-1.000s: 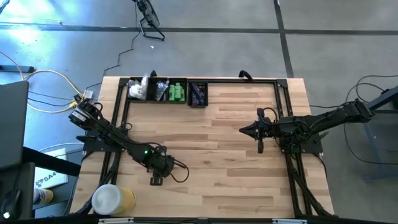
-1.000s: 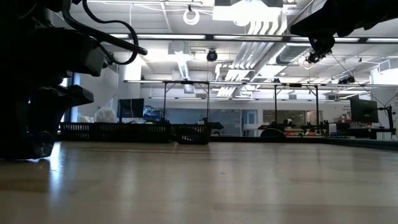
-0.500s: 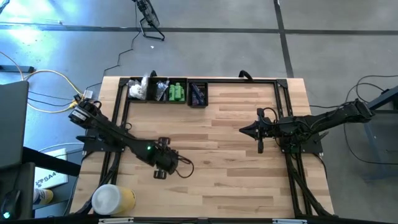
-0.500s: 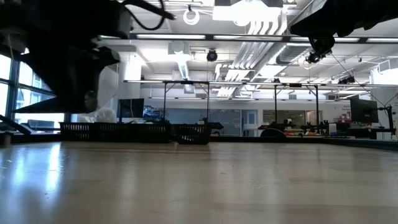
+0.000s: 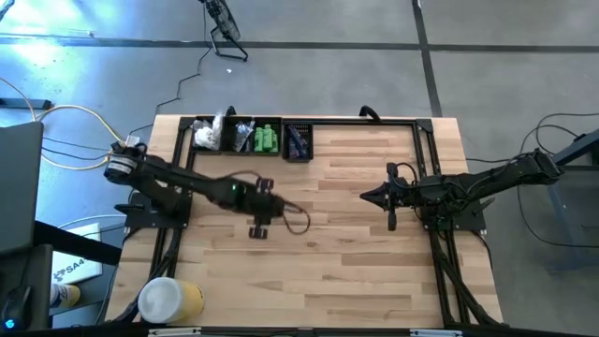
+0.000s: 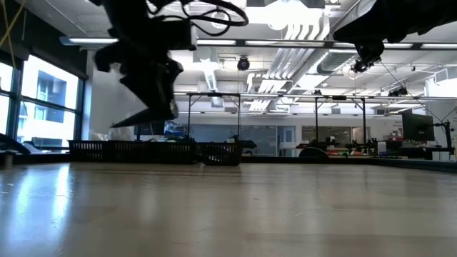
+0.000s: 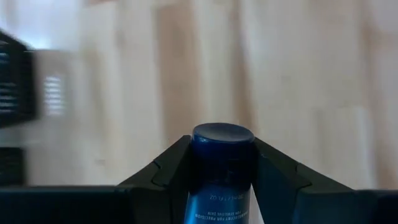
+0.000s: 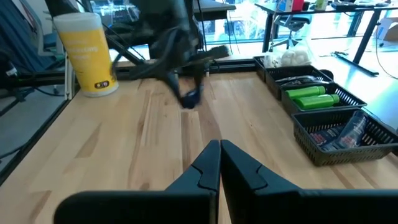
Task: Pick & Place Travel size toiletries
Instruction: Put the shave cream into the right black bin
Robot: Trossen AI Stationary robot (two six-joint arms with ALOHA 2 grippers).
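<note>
Blue round-capped bottle clamped in left claw | right claw closed, empty | table wood planks

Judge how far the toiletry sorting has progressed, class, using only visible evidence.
Done: green bottles and other small items already lie in the black baskets. In hand: the left gripper carries a blue tube above the table. Left: placing it. The right gripper waits shut.

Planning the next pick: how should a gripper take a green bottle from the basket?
Grip a green bottle across its middle, coming down from above: they lie flat side by side, and the basket walls block a sideways approach.
</note>
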